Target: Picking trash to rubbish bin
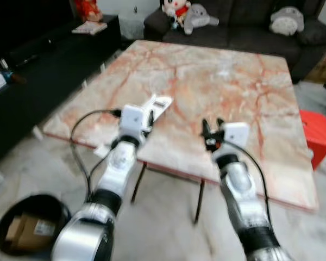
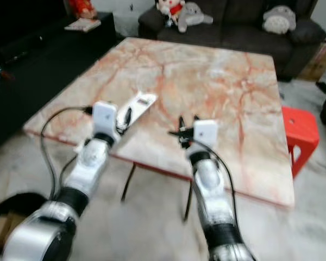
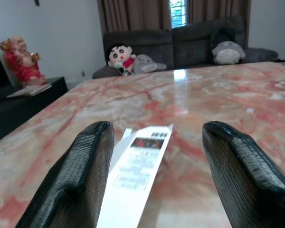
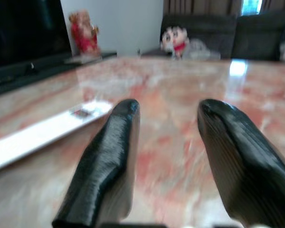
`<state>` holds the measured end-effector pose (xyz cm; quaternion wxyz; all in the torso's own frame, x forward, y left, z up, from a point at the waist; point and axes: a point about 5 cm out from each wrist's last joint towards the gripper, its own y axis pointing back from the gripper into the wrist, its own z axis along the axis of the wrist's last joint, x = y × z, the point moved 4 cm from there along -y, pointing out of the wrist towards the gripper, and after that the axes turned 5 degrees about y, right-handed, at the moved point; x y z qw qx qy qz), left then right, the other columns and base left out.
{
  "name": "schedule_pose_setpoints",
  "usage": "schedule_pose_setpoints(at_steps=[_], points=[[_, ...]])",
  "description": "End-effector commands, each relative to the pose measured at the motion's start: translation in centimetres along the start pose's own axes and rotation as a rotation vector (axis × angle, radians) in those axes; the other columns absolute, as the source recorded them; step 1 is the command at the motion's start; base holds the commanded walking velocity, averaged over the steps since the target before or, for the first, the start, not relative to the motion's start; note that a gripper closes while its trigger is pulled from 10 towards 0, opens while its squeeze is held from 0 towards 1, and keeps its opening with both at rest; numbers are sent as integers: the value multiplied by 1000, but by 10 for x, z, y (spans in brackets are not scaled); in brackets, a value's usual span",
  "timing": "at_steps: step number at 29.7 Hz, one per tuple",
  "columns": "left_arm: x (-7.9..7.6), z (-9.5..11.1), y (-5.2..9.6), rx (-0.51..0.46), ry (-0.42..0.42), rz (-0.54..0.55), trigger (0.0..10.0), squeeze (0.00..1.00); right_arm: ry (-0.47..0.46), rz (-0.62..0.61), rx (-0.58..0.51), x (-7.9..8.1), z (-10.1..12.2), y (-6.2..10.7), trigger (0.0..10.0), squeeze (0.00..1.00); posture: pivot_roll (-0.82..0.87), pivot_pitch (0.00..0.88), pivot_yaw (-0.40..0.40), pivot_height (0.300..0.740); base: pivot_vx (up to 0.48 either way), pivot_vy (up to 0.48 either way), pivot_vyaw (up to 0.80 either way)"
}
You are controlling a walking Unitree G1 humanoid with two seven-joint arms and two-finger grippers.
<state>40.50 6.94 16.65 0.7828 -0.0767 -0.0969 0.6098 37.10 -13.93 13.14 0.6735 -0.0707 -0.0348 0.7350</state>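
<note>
Approach step, by judgement. The flat white printed paper strip [image 3: 133, 175] lies near the pink marble surface's [image 1: 233, 87] near edge. The left gripper [image 3: 154, 185], wide open, straddles it; next, lower and close. The right gripper [image 4: 166, 156] hovers open beside it.

Pink-veined marble surface [image 1: 217, 81]. Beyond it, dark grey sofa [image 1: 244, 32] bearing plush toys [image 1: 187, 15]. Red plastic stool [image 1: 316, 136] beside surface's right edge.

2 silver arms with black joint bands end in white wrist boxes, each carrying 2 ribbed black fingers [image 3: 80, 175]; black cables [image 1: 81, 136] loop alongside.
</note>
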Motion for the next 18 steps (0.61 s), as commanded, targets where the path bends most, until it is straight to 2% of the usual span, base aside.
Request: schedule_pose_setpoints(at_steps=[1, 18], points=[[13, 0, 1, 5, -10, 26, 10000, 0, -13, 25, -15, 10, 5, -3, 10000, 0, 63, 46, -36, 740, 292, 0, 0], [13, -1, 2, 3, -10, 31, 10000, 0, 2, 42, -16, 13, 4, -2, 10000, 0, 63, 24, -38, 740, 286, 0, 0]])
